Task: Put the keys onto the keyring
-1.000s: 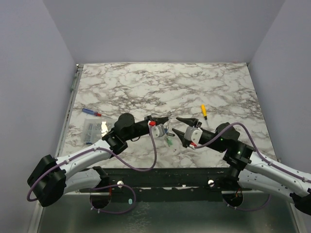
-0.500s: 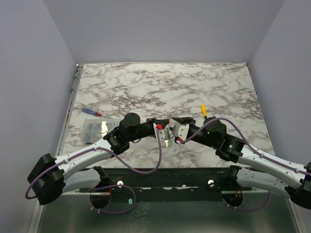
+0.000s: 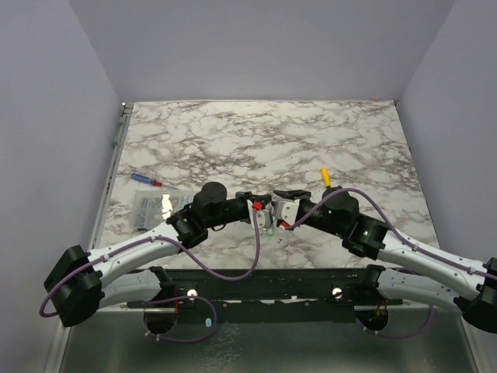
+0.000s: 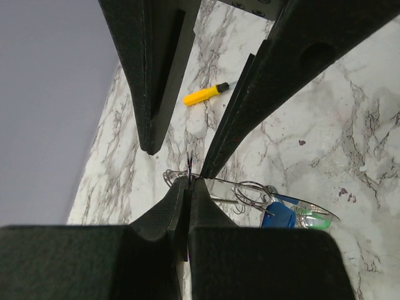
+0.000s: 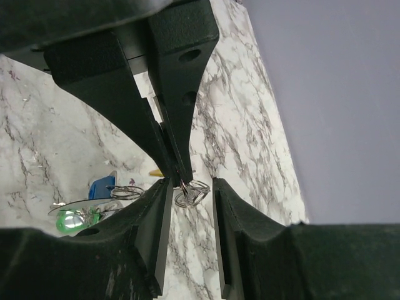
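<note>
- The keyring point(image 5: 189, 195) is sitting pinched in the left gripper's point(image 4: 189, 181) tips, between your right gripper's point(image 5: 190, 187) fingers. It is looking thin, springy and slippery, so take it just beside that pinch.
- The keys point(image 4: 279, 215), probably light, are trailing along the wire beyond the left tips.
- Left is clamping fully. Right is gaping, holding nothing.

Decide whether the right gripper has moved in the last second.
Yes. The right gripper shifted left, farther from the yellow screwdriver, closing on the left gripper.
</note>
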`<action>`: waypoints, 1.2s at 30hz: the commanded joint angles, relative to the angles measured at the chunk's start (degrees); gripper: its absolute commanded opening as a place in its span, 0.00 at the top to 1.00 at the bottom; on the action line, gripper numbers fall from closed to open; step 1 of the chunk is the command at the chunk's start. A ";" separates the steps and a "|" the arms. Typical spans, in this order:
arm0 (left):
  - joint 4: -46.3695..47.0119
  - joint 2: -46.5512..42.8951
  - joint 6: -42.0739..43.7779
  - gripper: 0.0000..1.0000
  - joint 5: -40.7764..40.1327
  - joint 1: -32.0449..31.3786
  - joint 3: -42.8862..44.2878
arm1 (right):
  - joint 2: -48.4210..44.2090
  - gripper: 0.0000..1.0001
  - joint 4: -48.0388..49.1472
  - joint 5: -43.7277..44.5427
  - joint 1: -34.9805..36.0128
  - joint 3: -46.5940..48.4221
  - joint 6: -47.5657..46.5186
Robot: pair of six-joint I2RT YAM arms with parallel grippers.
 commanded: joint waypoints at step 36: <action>-0.30 -1.12 2.55 1.00 0.93 -1.60 2.28 | 0.29 0.68 1.91 4.32 0.24 -2.46 -1.42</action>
